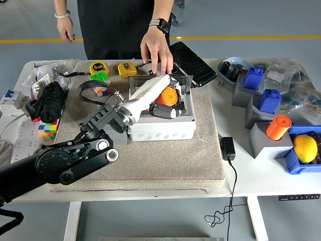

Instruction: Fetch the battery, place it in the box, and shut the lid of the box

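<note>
An orange battery [164, 96] is held just inside the open grey-white box [160, 128] on the beige mat. My left hand [167, 104] has come in from the lower left and is shut on the battery, its dark fingers curled under it. The box's clear lid [186, 80] stands upright at the back. A person's hand [156, 49] reaches down from the far side and rests its fingers on the lid's top edge. My right arm is out of view.
A grey holder [118, 136] sits left of the box, mostly behind my forearm. At the right stand another orange battery [278, 127] on a grey block, blue batteries [271, 100], and a lemon [305, 148]. Tape measures [99, 67] lie behind, a black adapter [227, 148] by the mat.
</note>
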